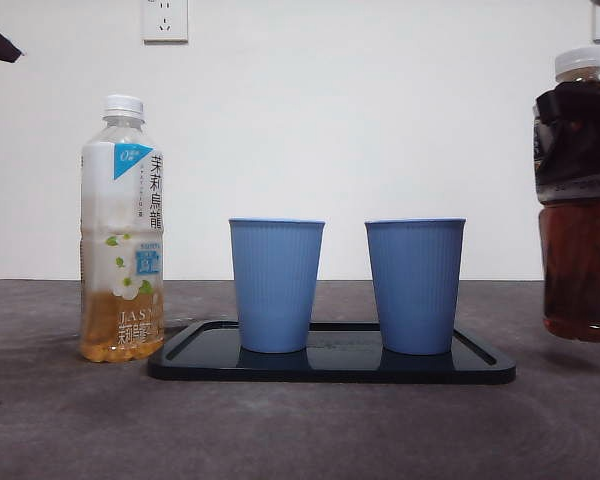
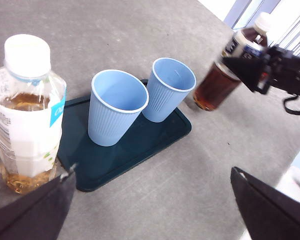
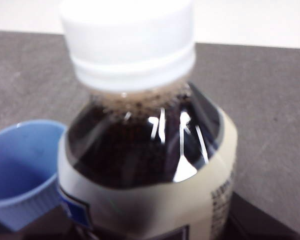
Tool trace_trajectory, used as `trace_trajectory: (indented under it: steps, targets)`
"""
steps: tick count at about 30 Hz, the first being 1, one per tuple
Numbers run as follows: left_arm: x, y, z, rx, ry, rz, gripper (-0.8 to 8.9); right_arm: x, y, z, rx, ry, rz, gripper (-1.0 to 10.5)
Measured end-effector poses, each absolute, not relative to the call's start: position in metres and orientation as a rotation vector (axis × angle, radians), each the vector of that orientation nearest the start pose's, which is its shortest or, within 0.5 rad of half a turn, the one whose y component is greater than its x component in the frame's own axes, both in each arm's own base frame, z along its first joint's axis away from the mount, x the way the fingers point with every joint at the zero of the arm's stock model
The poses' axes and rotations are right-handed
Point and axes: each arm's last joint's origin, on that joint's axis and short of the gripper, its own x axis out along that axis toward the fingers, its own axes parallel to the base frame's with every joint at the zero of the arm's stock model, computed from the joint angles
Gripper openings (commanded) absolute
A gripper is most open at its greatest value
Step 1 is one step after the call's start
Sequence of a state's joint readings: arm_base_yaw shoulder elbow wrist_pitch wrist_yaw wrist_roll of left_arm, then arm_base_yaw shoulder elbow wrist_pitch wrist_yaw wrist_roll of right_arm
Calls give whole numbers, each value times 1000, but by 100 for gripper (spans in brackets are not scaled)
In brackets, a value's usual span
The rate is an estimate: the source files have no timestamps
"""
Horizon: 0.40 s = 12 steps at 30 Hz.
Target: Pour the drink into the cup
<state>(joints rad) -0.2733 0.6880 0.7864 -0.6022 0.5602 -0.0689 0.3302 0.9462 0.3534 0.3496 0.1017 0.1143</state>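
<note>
Between the right gripper's (image 2: pixel 262 75) jaws sits the dark tea bottle (image 1: pixel 578 200), clamped at the label and lifted off the table (image 1: pixel 300 430), white cap (image 3: pixel 127 40) on. It hangs just beside the black tray (image 1: pixel 480 368), past the nearer blue cup (image 1: pixel 416 285); the other blue cup (image 1: pixel 276 283) shares that tray. Off the tray's far end stands the jasmine tea bottle (image 1: pixel 121 230), with the left gripper (image 2: pixel 150 200) near it, jaws wide apart, empty. Risk imo: tipping with the cap on pours nothing, and the light cup could get knocked over.
</note>
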Motion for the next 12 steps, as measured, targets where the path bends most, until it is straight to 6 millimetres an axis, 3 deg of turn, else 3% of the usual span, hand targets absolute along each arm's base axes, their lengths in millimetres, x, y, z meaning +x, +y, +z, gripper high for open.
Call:
trace_trajectory:
  steps: [12]
  targets:
    - [126,-51,310,-137,542,-798,496,215,58,187,92,237,203,181]
